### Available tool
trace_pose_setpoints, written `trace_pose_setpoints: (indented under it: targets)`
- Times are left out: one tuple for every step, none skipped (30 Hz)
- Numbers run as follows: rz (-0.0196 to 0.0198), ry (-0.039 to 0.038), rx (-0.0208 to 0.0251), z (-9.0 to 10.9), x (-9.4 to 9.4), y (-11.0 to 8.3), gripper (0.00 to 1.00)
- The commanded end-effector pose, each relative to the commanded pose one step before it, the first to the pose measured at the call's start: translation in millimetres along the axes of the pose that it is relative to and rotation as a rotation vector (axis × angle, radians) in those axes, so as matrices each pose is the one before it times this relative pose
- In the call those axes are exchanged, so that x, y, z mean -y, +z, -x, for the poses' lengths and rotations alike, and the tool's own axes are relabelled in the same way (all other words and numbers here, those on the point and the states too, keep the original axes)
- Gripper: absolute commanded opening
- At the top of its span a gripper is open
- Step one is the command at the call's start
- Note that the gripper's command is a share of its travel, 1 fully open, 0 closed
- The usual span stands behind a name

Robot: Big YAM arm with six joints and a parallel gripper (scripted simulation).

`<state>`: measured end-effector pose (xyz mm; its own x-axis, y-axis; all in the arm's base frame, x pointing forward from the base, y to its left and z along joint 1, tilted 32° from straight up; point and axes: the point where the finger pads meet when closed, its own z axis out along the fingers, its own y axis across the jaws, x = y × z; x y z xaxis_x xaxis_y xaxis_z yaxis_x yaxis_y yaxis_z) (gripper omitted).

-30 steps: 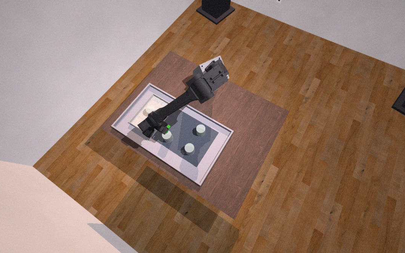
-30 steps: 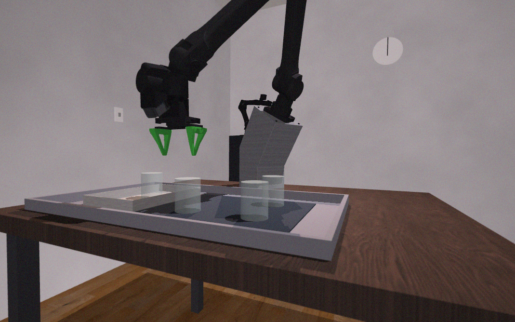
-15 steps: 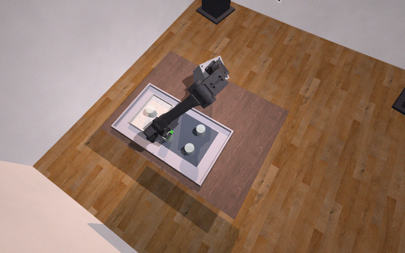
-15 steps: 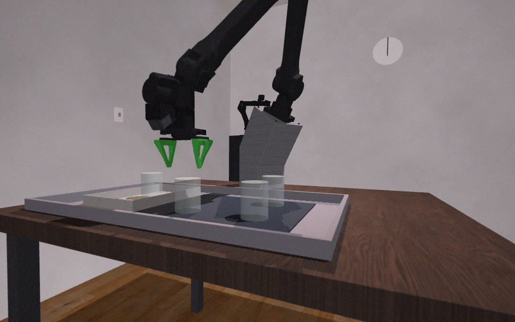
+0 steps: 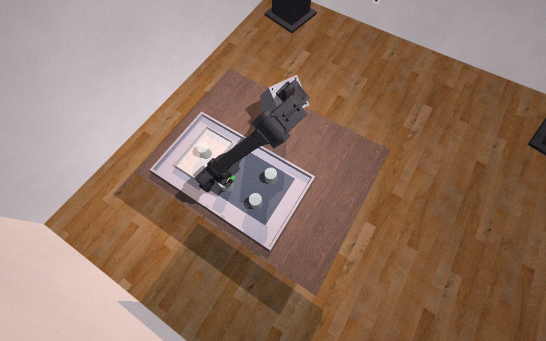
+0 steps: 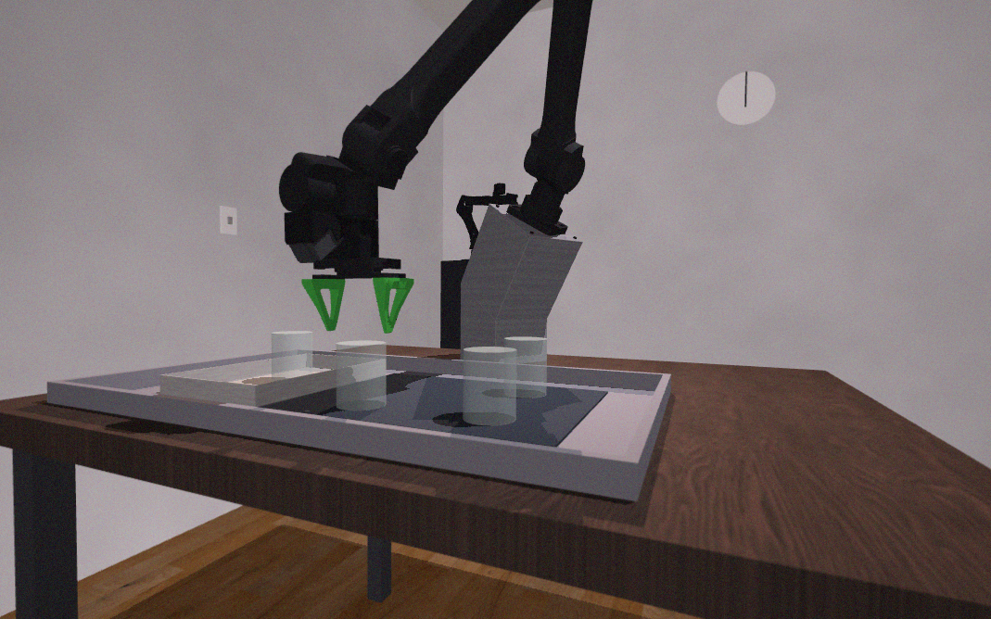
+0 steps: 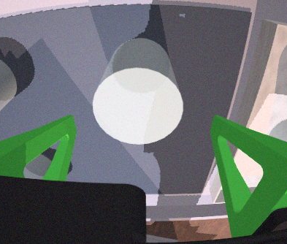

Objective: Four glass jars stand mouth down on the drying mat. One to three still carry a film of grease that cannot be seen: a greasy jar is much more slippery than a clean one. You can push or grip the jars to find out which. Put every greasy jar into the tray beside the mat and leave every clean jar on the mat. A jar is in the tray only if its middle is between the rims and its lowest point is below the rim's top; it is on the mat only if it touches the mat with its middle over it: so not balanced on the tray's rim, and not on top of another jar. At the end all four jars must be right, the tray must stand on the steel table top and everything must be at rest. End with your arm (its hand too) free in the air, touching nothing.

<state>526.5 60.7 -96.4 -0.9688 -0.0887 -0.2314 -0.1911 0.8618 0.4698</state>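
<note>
My gripper is open and empty, pointing down above a jar on the tray side of the dark mat. Its fingertips are a little higher than the jar's top; the arm partly hides this jar in the top view. A second jar stands on the mat farther from the arm's base, a third jar nearer the base. A fourth jar stands upright in the pale tray. Grease cannot be seen.
The steel table top has a raised rim all round and lies on a brown wooden table. The tray's low wall runs close beside the mat. The arm's grey base block stands behind the steel top.
</note>
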Motion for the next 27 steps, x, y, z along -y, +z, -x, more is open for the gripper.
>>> trace_pose_setpoints:
  targets:
    - [-0.00529,-0.00311,0.01879,4.72,-4.14,-4.59,1.0]
    - [0.0,0.0,0.0,-2.39,-2.96,1.21,1.0]
    - [0.0,0.0,0.0,0.0,0.0,0.0,1.0]
    - [0.0,0.0,0.0,0.0,0.0,0.0,1.0]
    - [0.0,0.0,0.0,0.0,0.0,0.0,1.0]
    - [0.0,0.0,0.0,0.0,0.0,0.0,1.0]
    - [0.0,0.0,0.0,0.0,0.0,0.0,1.0]
    - [0.0,0.0,0.0,0.0,0.0,0.0,1.0]
    - [0.0,0.0,0.0,0.0,0.0,0.0,1.0]
    - [0.0,0.0,0.0,-0.13,-2.2,-0.19,1.0]
    - [0.0,0.0,0.0,0.0,0.0,0.0,1.0]
    - [0.0,0.0,0.0,0.0,0.0,0.0,1.0]
    - [0.0,0.0,0.0,0.0,0.0,0.0,1.0]
    - [0.0,0.0,0.0,0.0,0.0,0.0,1.0]
    - [0.0,0.0,0.0,0.0,0.0,0.0,1.0]
    - [0.0,0.0,0.0,0.0,0.0,0.0,1.0]
    - [0.0,0.0,0.0,0.0,0.0,0.0,1.0]
    - [0.0,0.0,0.0,0.0,0.0,0.0,1.0]
    - [0.0,0.0,0.0,0.0,0.0,0.0,1.0]
    - [0.0,0.0,0.0,0.0,0.0,2.0,1.0]
    - [0.0,0.0,0.0,0.0,0.0,2.0,1.0]
    - [0.0,0.0,0.0,0.0,0.0,2.0,1.0]
    - [0.0,0.0,0.0,0.0,0.0,2.0,1.0]
    - [0.0,0.0,0.0,0.0,0.0,2.0,1.0]
    - [0.0,0.0,0.0,0.0,0.0,2.0,1.0]
    - [0.0,0.0,0.0,0.0,0.0,2.0,1.0]
    - [0.0,0.0,0.0,0.0,0.0,2.0,1.0]
